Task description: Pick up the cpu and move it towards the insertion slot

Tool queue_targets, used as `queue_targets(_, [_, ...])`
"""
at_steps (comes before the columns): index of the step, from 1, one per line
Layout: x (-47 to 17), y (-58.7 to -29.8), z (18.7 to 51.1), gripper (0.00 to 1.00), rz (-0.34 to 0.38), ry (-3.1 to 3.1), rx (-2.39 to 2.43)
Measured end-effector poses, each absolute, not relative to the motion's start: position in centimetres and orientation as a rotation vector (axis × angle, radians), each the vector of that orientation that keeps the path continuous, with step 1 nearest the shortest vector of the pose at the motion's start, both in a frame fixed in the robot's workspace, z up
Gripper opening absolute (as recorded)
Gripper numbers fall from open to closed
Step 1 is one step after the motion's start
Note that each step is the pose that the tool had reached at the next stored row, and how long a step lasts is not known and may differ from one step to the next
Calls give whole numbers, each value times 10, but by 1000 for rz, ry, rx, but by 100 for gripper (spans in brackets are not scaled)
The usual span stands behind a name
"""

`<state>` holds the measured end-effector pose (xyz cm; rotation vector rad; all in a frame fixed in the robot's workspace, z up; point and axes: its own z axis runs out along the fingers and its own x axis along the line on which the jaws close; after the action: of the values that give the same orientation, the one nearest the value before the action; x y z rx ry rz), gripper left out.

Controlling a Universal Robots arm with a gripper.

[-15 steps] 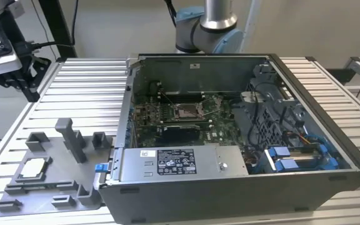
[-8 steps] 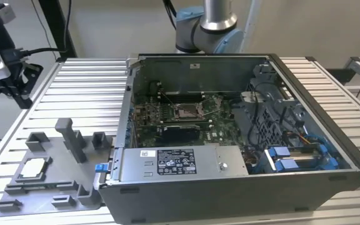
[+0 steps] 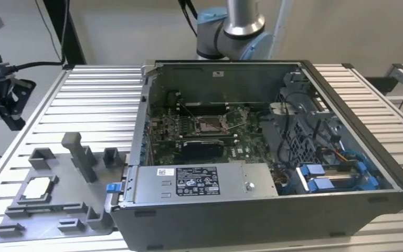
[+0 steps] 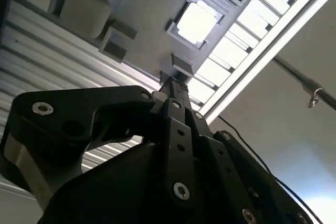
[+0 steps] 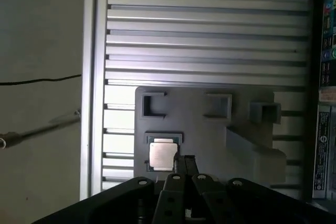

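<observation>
The cpu (image 3: pixel 37 188), a pale square chip, lies flat in a pocket of the grey tray (image 3: pixel 65 212) at the exterior view's left. It is also visible in both wrist views (image 4: pixel 197 23) (image 5: pixel 161 154). The insertion slot (image 3: pixel 209 124) sits on the green board inside the open computer case, with its silver frame and dark centre uncovered. My black gripper (image 3: pixel 12 118) hangs high beyond the table's edge at the exterior view's far left, well above the tray. Its fingertips (image 5: pixel 185 160) (image 4: pixel 173 85) are pressed together and hold nothing.
Upright grey blocks (image 3: pixel 82 155) stand on the tray between the cpu and the case. The case wall (image 3: pixel 142 121) rises beside the tray. Inside lie a black plate (image 3: pixel 203 150), a silver power supply (image 3: pixel 194 181) and cables with blue parts (image 3: pixel 327 176).
</observation>
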<state>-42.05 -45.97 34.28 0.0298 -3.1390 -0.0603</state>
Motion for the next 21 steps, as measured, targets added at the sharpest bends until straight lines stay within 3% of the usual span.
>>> queue_targets(21, [-444,-473,337,0,-60,-3139,30])
